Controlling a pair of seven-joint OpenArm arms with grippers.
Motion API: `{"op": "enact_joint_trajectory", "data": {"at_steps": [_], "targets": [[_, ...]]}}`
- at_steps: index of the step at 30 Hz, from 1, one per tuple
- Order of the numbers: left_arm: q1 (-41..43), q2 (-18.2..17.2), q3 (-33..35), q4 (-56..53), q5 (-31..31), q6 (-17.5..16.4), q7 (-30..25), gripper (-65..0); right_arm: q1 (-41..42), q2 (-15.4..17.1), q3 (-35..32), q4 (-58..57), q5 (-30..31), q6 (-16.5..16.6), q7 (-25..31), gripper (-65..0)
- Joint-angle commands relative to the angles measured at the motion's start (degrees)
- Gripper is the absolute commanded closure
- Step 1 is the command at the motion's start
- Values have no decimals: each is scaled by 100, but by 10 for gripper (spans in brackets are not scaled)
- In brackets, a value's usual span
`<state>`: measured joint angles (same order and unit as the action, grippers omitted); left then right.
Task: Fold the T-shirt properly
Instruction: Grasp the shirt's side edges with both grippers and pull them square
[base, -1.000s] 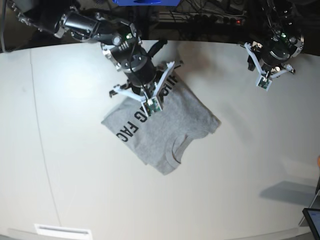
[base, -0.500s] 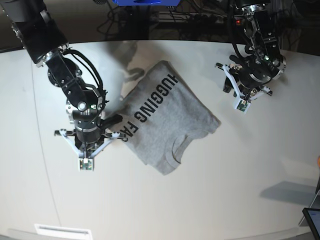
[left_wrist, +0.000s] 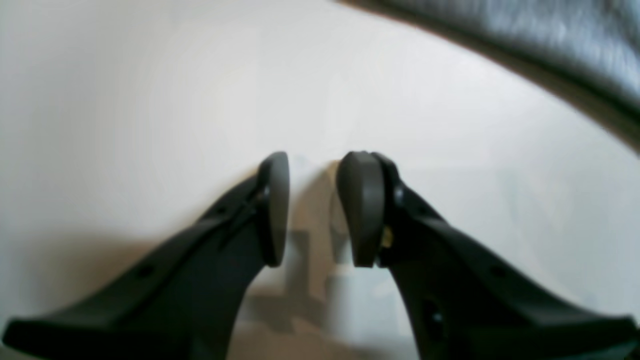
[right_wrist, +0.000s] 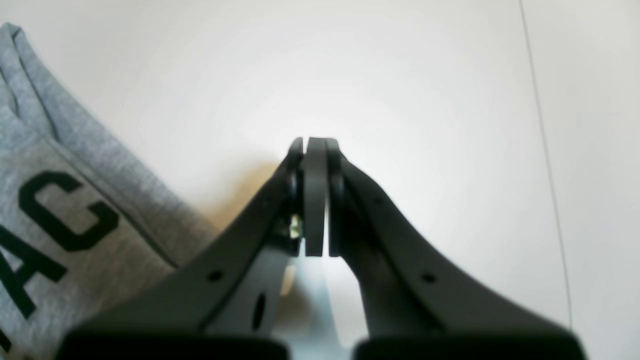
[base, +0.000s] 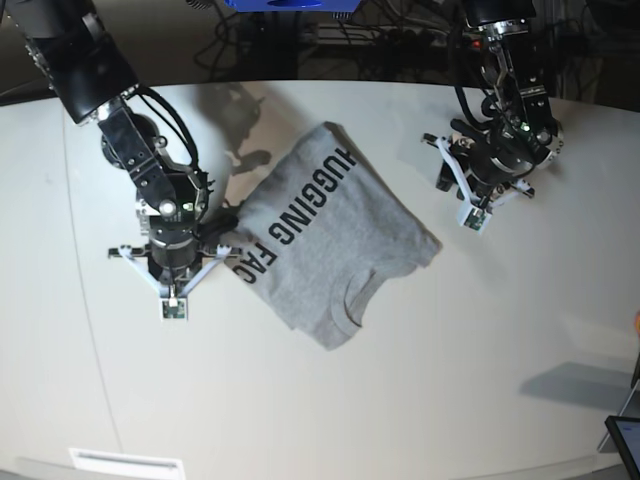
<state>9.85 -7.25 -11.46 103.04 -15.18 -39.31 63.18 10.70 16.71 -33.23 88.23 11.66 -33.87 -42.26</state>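
Fabric of the T-shirt (base: 335, 240) lies folded into a rough slanted rectangle near the middle of the white table (base: 420, 380), with black block lettering running along its upper left side and the neckline showing at its lower edge. In the right wrist view the T-shirt (right_wrist: 60, 215) fills the lower left corner, its hem and large black letters plain to see.

In the base view, the right gripper (base: 236, 256) sits just beside the shirt's left edge, low over the table. Its wrist view shows the right gripper (right_wrist: 315, 195) with its pads pressed flat together and nothing between them; the cloth lies off to one side, not caught in it.

Over on the base view's right side, the left gripper (base: 447, 160) hangs above bare table, near the shirt's right corner but apart from it. From its own camera the left gripper (left_wrist: 312, 210) has its two fingers partly spread, a clear gap between the pads, and only the blurred white tabletop behind them; it holds nothing.
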Motion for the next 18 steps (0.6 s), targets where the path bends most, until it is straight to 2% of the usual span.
{"op": "enact_joint_trajectory", "data": {"at_steps": [1,7,11,18], "targets": [[-57,-45,-10,82,-42,-21,-98,-200,121,-67,31,96,-98,7,116,-1],[-286,-36,-1,74,-42,-12,-80,-200,130,-225,31,-115,-98,24,134,-1],[-470,-36,-10,-331,-42,-12,-89,-200,130,-330,31,-405,-107,288,160,-1],[-681,-36,-10,-682,-42,-12,-107,-200,-81,-374,31,-405,-116,297,292,-1]]}}
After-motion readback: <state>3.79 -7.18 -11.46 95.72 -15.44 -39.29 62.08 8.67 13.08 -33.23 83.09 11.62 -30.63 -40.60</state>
